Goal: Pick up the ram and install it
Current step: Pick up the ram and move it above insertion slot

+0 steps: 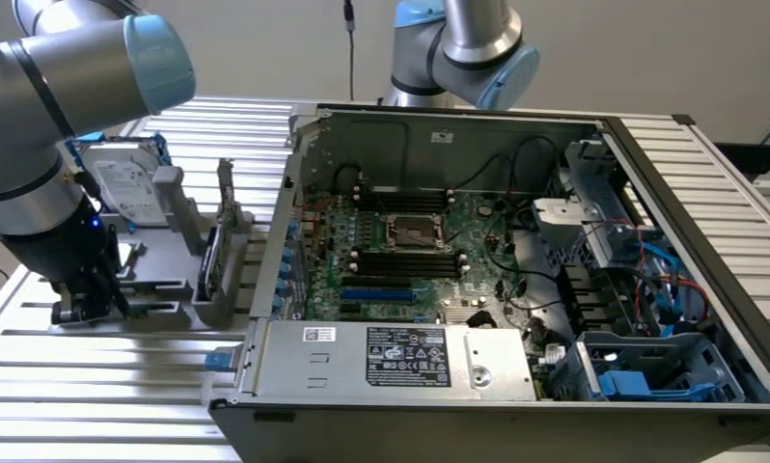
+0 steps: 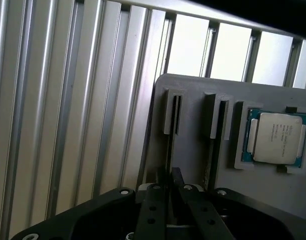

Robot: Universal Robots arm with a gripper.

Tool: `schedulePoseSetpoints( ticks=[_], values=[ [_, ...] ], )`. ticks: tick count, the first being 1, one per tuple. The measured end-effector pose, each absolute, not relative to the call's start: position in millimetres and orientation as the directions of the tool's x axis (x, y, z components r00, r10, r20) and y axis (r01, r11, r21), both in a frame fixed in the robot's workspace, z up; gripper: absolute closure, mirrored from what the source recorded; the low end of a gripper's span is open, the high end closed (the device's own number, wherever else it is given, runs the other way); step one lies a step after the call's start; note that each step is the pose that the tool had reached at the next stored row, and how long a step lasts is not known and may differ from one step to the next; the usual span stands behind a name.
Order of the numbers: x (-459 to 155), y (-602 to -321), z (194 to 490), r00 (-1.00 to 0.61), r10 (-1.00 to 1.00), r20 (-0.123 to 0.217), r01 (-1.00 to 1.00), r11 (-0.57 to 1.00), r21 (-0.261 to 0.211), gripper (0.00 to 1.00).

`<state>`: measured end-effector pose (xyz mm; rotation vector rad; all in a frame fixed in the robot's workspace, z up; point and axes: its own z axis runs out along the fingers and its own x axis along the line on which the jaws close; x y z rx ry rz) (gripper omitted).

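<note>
**Pinching the ram in its holder, nothing installed yet**

Reaching down with the arm [image 1: 38, 135] to the grey holder [image 2: 193, 155], near the table's [image 2: 68, 100] edge on the exterior view's left. Holding the gripper [image 2: 172, 177] low over one of the holder's two upright slots, fingers [image 2: 154, 210] drawn in close on a thin dark strip standing on edge there. Judging that strip to be the ram [image 2: 169, 152], with some of its green showing beside the fingers. Sitting in its slot, by the look of it, not lifted clear.

Lying flat in a recess just beside the second slot: a square silver processor [image 2: 275, 136]. Standing at the holder's far end: a hard drive [image 1: 118, 183].

Waiting well apart across the table: the open computer case [image 1: 694, 222], motherboard [image 1: 359, 241] exposed, its long black slots [image 1: 411, 262] looking bare.

Reckoning the job barely begun: grasp made or nearly so; lifting, carrying across and pressing home all undone.
</note>
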<state>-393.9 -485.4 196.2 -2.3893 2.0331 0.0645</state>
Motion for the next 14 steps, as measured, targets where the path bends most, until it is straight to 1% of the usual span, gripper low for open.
schedulePoseSetpoints(
  ticks=[7, 14],
  values=[
    [-393.8, -486.5, 196.2, 0.151, -0.988, -0.037, -0.988, -0.151, 0.023, 0.85],
    [-393.6, -486.6, 196.0, 0.099, -0.994, -0.037, -0.995, -0.1, 0.023, 0.85]
  ],
)
